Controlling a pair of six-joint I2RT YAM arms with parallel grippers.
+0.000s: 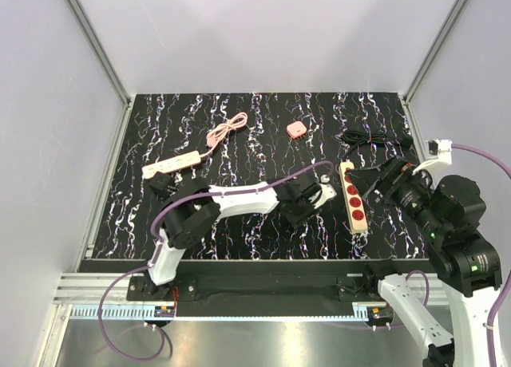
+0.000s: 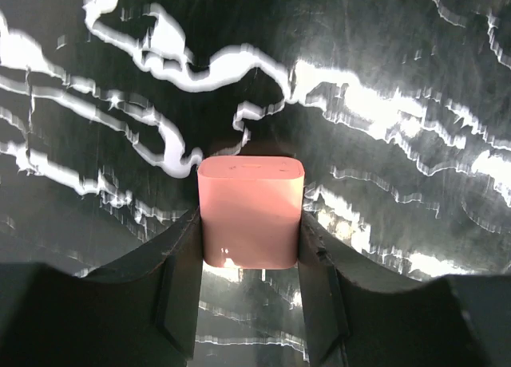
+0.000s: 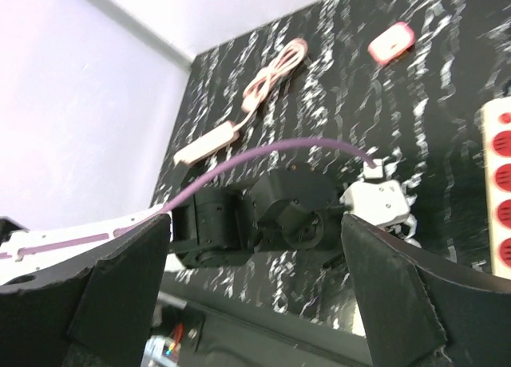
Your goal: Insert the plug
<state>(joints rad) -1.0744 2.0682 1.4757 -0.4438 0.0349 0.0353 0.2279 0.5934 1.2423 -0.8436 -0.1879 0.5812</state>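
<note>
In the left wrist view my left gripper (image 2: pixel 249 219) is shut on the plug (image 2: pixel 250 199), a salmon-pink rounded-square block held between both fingers just above the black marbled table. In the top view the left gripper (image 1: pixel 304 211) hangs low over the table's middle, left of the power strip with red sockets (image 1: pixel 354 196), and the plug is hidden under it. My right gripper (image 1: pixel 370 183) is open and empty, raised by the strip's right side. In the right wrist view (image 3: pixel 255 223) its jaws stand wide apart, facing the left arm.
A second pink rounded item (image 1: pixel 296 128) lies at the back middle. A coiled pink cable (image 1: pixel 227 131) and a white power strip (image 1: pixel 171 163) lie at the back left. A black cable (image 1: pixel 369 137) lies at the back right. White walls enclose the table.
</note>
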